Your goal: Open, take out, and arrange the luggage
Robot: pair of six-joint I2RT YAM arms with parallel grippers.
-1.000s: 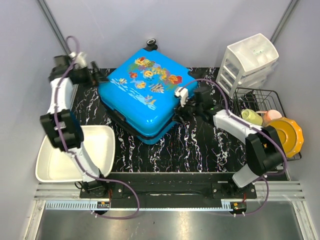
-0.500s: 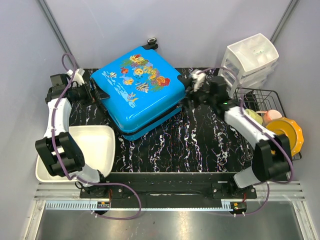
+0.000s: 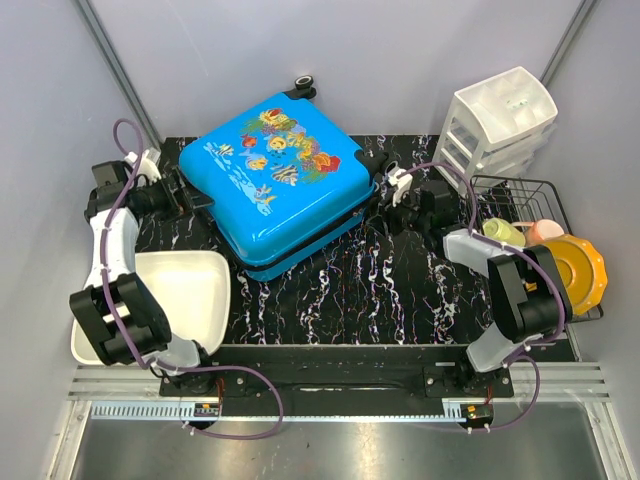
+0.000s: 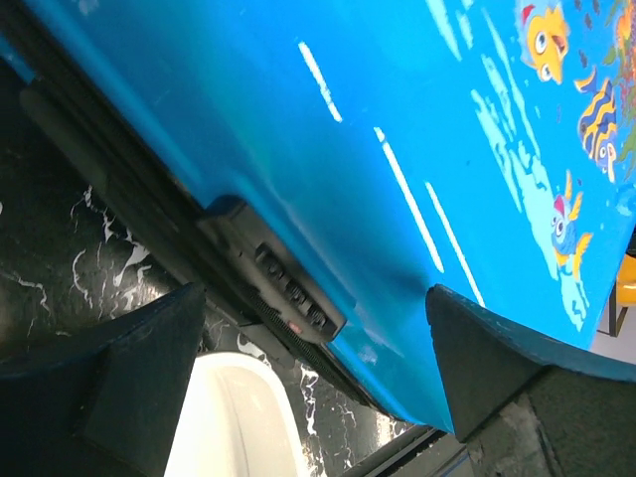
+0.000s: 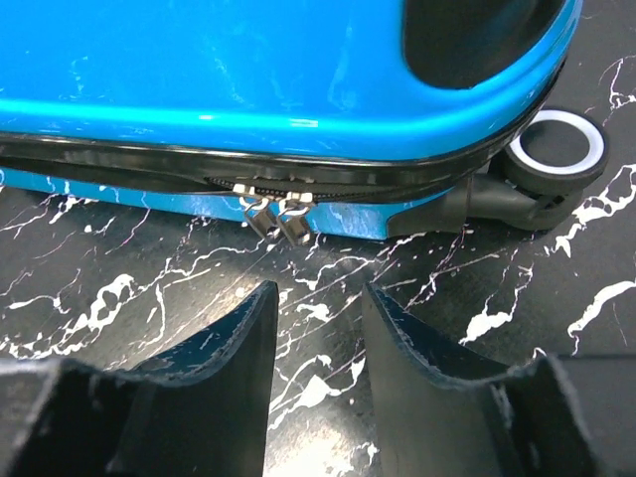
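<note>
The luggage (image 3: 275, 180), a bright-blue hard-shell case with fish print, lies flat on the black marbled table (image 3: 390, 290), its two shells together. My left gripper (image 3: 192, 196) is at its left edge, wide open. In the left wrist view the case's blue rim (image 4: 397, 149) and black lock (image 4: 290, 295) lie between the spread fingers (image 4: 129, 368), with no grip shown. My right gripper (image 3: 388, 205) is low at the case's right side, open on nothing. The two metal zipper pulls (image 5: 274, 215) hang together just beyond its fingertips (image 5: 231, 343), and a black wheel (image 5: 555, 151) sits to their right.
A white plastic tub (image 3: 195, 290) sits at the front left, close under the left arm. A white drawer unit (image 3: 500, 120) stands at the back right. In front of it a black wire basket (image 3: 520, 185) holds a yellow-green item, a peach one and an orange dish.
The luggage has slid and turned to the left. My left gripper has moved toward the front. My right gripper has dropped lower by the zipper side, its fingers a little closer together.
</note>
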